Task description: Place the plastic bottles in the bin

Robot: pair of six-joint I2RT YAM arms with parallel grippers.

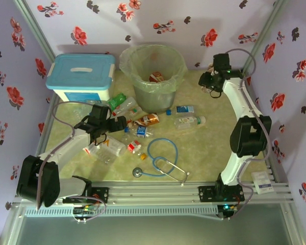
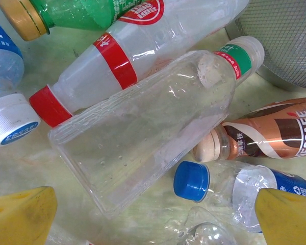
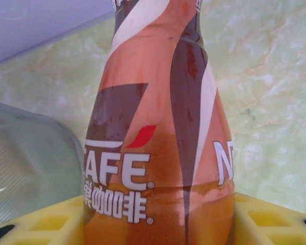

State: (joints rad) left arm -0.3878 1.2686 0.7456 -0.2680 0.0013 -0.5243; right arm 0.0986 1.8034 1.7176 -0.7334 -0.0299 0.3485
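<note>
Several plastic bottles lie scattered in front of the grey-green bin. My left gripper hangs open over them, its yellow fingers wide apart and holding nothing. Below it lie a clear flat-sided bottle, a red-banded clear bottle, a green bottle, a blue-capped bottle and a brown Nescafe bottle. My right gripper is at the back right, beside the bin, shut on another brown Nescafe bottle. One bottle lies inside the bin.
A white box with a light-blue lid stands left of the bin. A blue-tubed stethoscope lies near the front edge. Flowered walls close in the back and sides. The bin's wall is close on the right gripper's left.
</note>
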